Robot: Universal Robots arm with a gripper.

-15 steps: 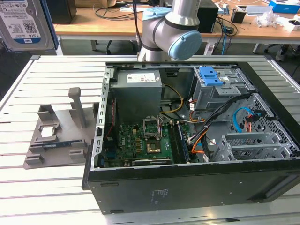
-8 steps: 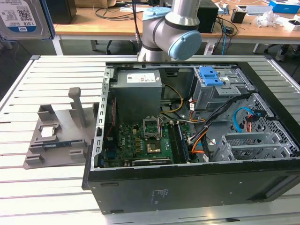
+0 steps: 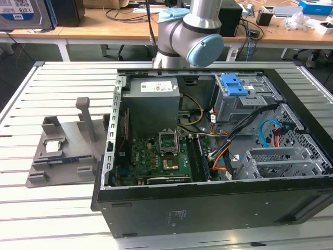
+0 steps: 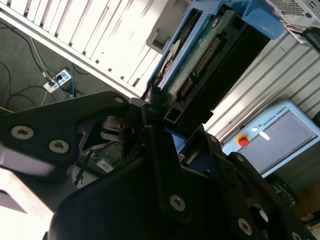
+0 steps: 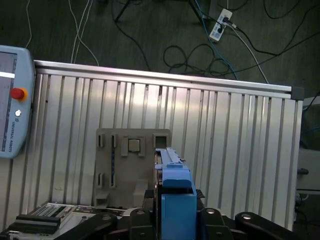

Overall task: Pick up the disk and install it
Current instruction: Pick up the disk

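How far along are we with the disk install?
Pickup looks done: the gripper holds the disk on edge above the slatted table, clear of the grey fixture. Installing remains: the disk is not yet in the computer case.

Blue-and-white label on the disk (image 3: 21,13), a flat silver hard drive in a bright blue plastic carrier, at the exterior view's upper left: bold dark characters along the top and a logo block below. White rectangular sticker (image 3: 153,86) on the grey metal power supply box (image 3: 151,112) has rows of fine print, too small to make out. Small pale sticker (image 3: 179,214) on the black computer case (image 3: 234,208), near outer wall, is also unreadable. Pale blue teach pendant (image 5: 12,100) carries one line of small lettering near its red round button (image 5: 18,93).
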